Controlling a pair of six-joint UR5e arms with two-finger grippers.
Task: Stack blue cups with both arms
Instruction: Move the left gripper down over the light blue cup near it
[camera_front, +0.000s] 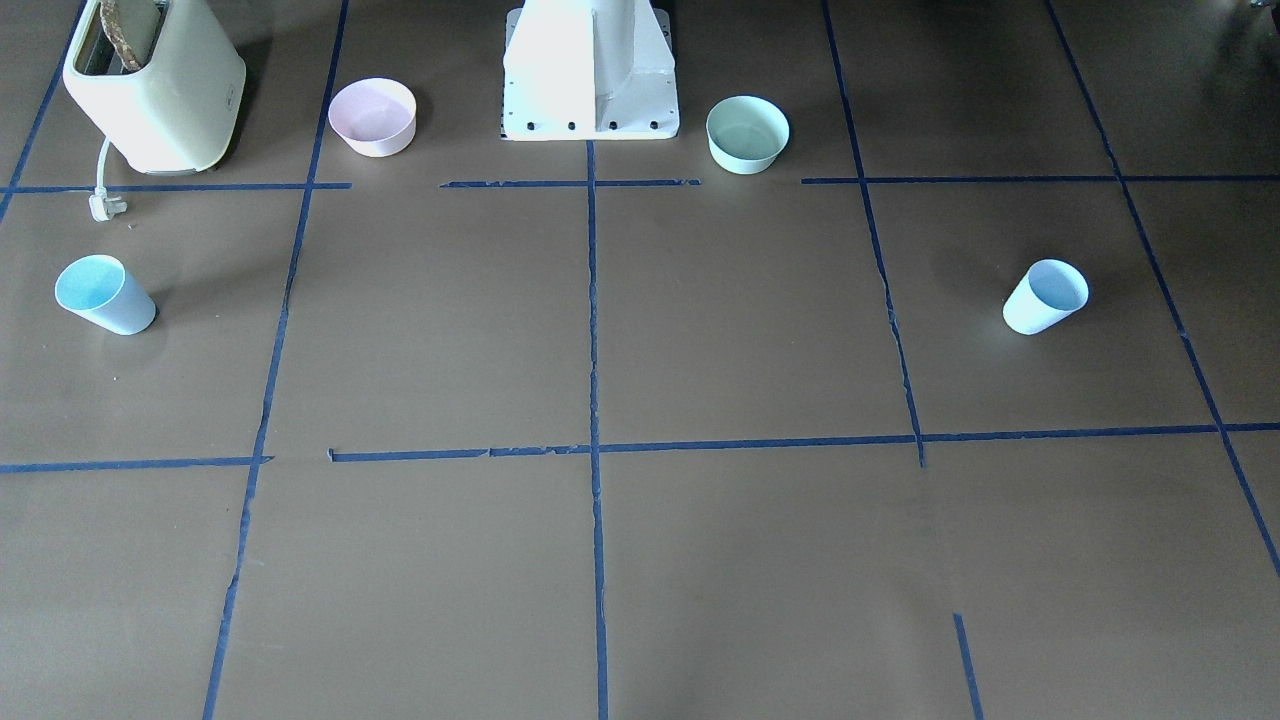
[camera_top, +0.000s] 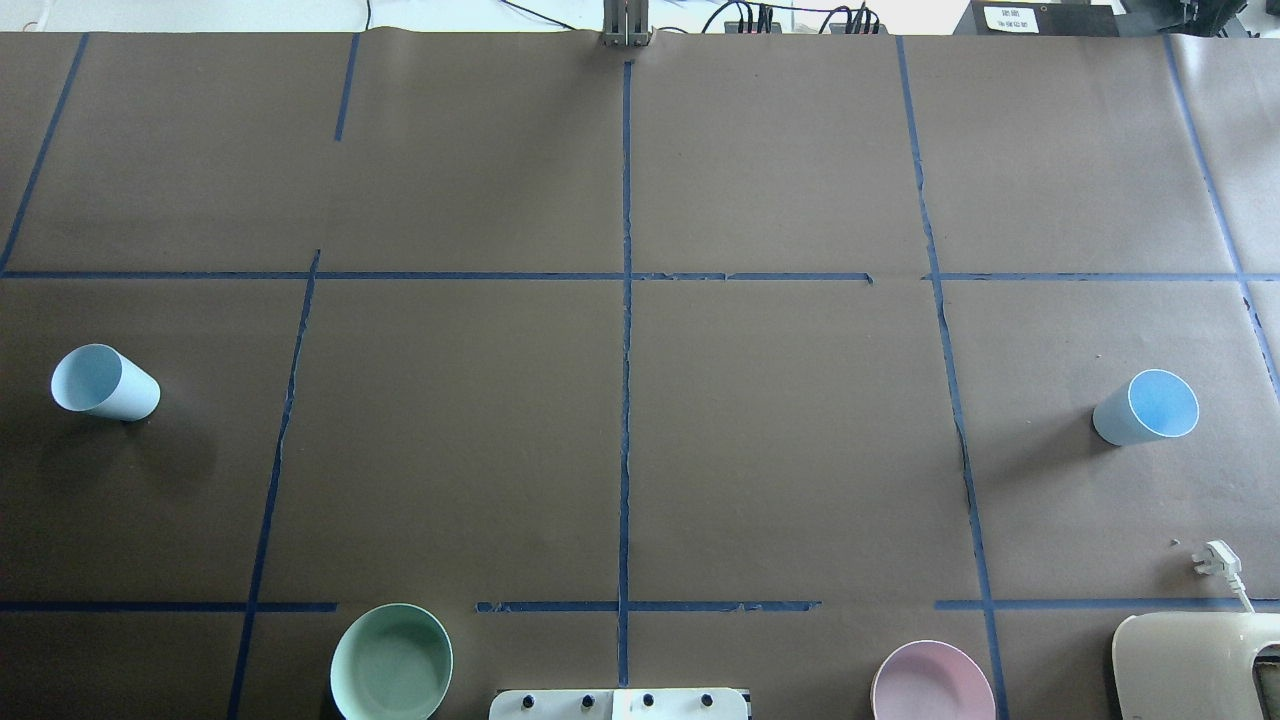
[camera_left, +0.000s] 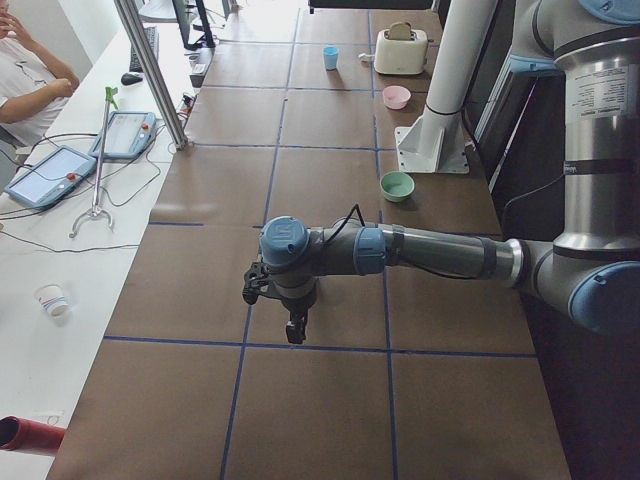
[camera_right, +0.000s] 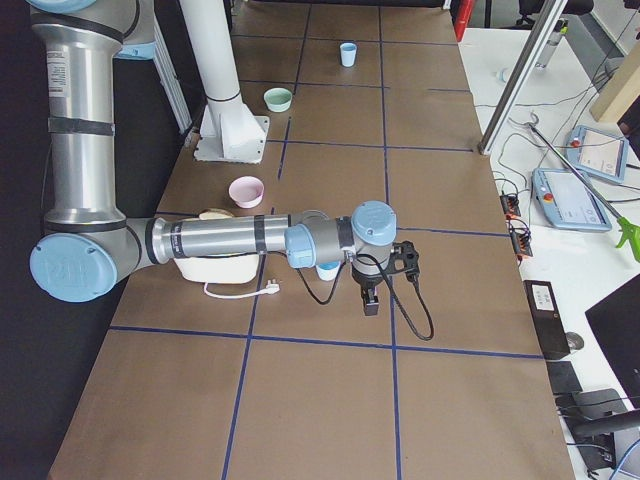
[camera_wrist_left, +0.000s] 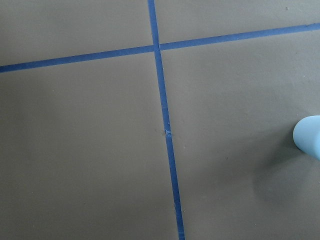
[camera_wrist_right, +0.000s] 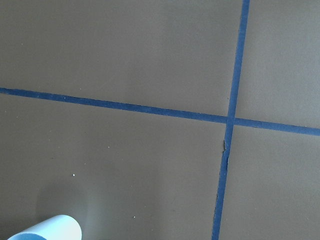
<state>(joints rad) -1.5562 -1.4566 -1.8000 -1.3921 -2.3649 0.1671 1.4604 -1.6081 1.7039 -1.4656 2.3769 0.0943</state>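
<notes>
Two pale-blue cups stand upright, far apart on the brown table. One cup (camera_top: 105, 383) is at the robot's left end (camera_front: 1045, 297) and shows at the right edge of the left wrist view (camera_wrist_left: 309, 141). The other cup (camera_top: 1147, 408) is at the right end (camera_front: 103, 294) and shows at the bottom left of the right wrist view (camera_wrist_right: 47, 230). The left gripper (camera_left: 290, 325) hangs high over the left end; the right gripper (camera_right: 368, 300) hangs high over the right end, beside its cup (camera_right: 327, 270). They show only in the side views, and both are open.
A mint-green bowl (camera_top: 391, 662) and a pink bowl (camera_top: 932, 683) flank the white pedestal base (camera_top: 618, 704) at the robot's edge. A cream toaster (camera_top: 1195, 665) with a loose plug (camera_top: 1215, 557) stands near the right cup. Blue tape lines grid the table.
</notes>
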